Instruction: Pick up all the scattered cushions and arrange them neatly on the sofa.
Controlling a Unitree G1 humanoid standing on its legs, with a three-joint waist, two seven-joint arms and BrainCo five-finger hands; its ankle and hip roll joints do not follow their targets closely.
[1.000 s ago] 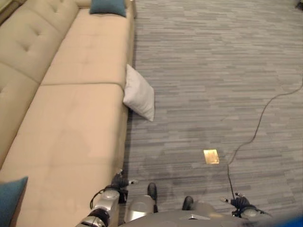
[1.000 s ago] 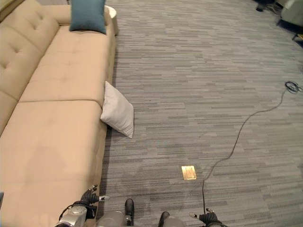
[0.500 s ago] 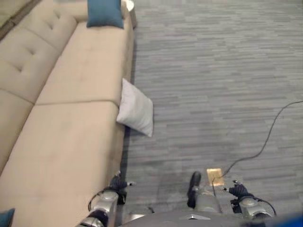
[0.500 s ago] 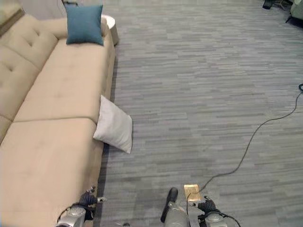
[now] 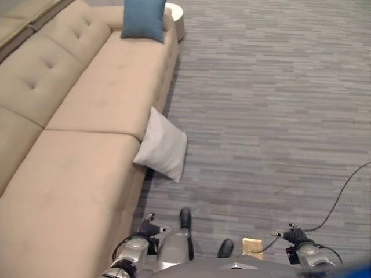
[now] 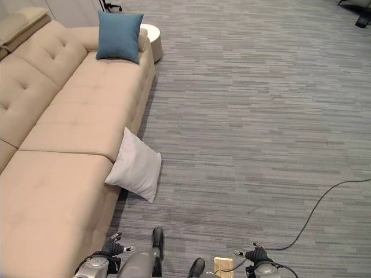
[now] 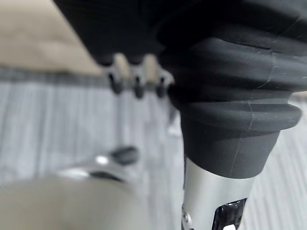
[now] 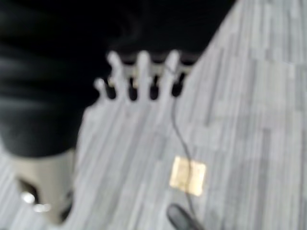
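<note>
Left hand [image 6: 111, 245] hangs low by the sofa's [image 6: 64, 174] front edge, fingers relaxed and straight, holding nothing; right hand [image 6: 253, 255] low on the other side over the carpet [image 6: 249, 116], fingers loosely extended as far as the soft wrist view lets me judge, also empty. White cushion [image 6: 134, 164] is ahead of the left hand, on the floor, tilted with its upper part leaning on the sofa front, well apart from both hands. Blue cushion [image 6: 119, 36] sits upright at the far end of the seat.

Risks: brass floor plate [image 6: 224, 266] just by the feet could catch a step; a one-hand pinch on a cushion corner may let it sag or slip; reaching from this far risks a tip forward; close the gap first.
</note>
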